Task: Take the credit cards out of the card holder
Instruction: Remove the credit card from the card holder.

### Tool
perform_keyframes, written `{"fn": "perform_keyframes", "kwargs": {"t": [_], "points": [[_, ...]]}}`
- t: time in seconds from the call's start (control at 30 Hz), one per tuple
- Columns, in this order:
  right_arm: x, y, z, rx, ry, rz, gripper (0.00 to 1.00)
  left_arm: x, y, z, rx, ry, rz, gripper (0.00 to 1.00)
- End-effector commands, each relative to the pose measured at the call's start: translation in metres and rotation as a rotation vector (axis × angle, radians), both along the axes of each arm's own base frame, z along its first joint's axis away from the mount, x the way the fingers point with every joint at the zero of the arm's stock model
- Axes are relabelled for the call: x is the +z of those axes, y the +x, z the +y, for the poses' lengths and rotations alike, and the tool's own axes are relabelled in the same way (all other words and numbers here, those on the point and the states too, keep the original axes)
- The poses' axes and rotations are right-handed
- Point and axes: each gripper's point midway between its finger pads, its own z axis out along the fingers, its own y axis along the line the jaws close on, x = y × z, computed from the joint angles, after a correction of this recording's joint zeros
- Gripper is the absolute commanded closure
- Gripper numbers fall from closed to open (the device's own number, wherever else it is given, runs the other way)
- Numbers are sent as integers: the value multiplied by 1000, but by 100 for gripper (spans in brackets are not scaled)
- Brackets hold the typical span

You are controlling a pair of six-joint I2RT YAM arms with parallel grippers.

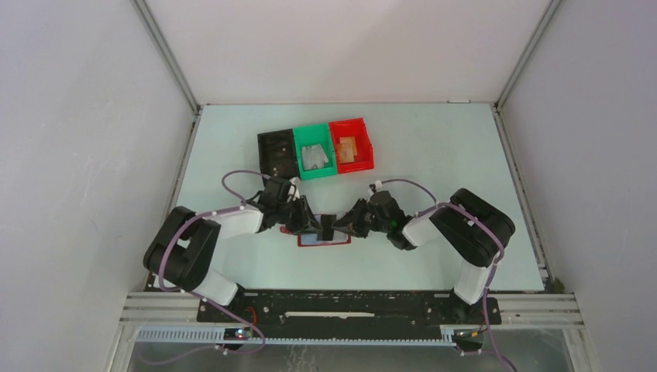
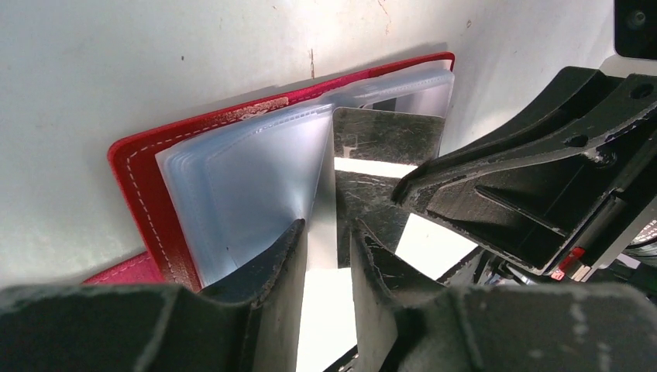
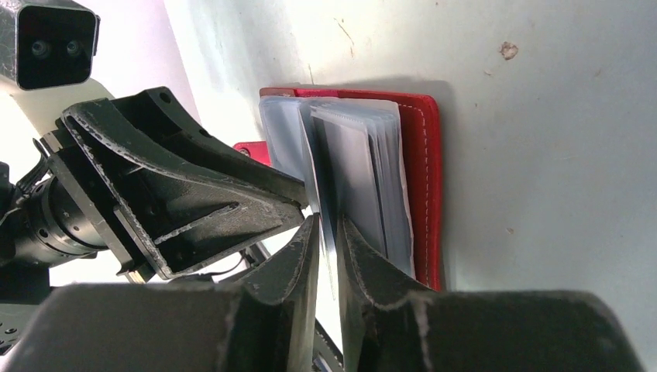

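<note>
Mid-table, between both arms, the red card holder (image 1: 325,241) lies open. Left gripper (image 2: 329,256) straddles a dark card; I cannot tell if it pinches. Right gripper (image 3: 329,256) has its jaws slightly apart around the dark card (image 2: 387,143) standing partly out. Next, I judge: close on it and draw it free.

Left tool (image 2: 329,232), right tool (image 3: 328,225), jaws slightly parted

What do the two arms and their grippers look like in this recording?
Left arm and right arm: white link shells, bulky black joint housings, a lilac cable looped along each. Left gripper and right gripper: black, tapered fingers with scuffed, whitish edges.
</note>
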Motion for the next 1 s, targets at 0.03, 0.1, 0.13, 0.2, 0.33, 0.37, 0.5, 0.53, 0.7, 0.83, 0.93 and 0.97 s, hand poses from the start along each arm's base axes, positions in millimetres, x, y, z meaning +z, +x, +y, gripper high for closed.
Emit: {"fn": "perform_keyframes", "kwargs": {"t": [0.03, 0.1, 0.13, 0.2, 0.33, 0.37, 0.5, 0.53, 0.7, 0.83, 0.93, 0.97], "points": [[-5, -1, 0, 4, 6, 0, 77, -4, 2, -2, -6, 5, 6, 67], [-4, -2, 2, 21, 8, -1, 78, -4, 2, -2, -7, 4, 5, 67], [-3, -2, 3, 24, 10, -3, 78, -4, 2, -2, -9, 3, 5, 67], [-1, -3, 3, 30, 11, -2, 82, -2, 2, -2, -9, 3, 0, 67], [9, -2, -1, 36, -7, -24, 100, 17, 9, 2, -16, 30, -58, 65], [12, -2, -4, 36, -17, -39, 100, 24, 11, 3, -17, 29, -79, 63], [35, 1, -12, 36, -44, -118, 100, 56, 19, 6, -4, -24, -158, 58], [39, 2, -13, 37, -45, -133, 100, 62, 19, 7, -8, -37, -168, 55], [68, 0, -11, 80, 10, -208, 100, 86, 2, 5, -146, -137, -166, 39], [88, -6, -5, 120, 89, -252, 100, 104, -7, 3, -188, -223, -174, 37], [103, -10, 0, 144, 163, -278, 100, 108, -10, 4, -200, -257, -167, 37], [108, -11, 2, 158, 188, -287, 100, 108, -9, 5, -200, -265, -166, 37]]}}
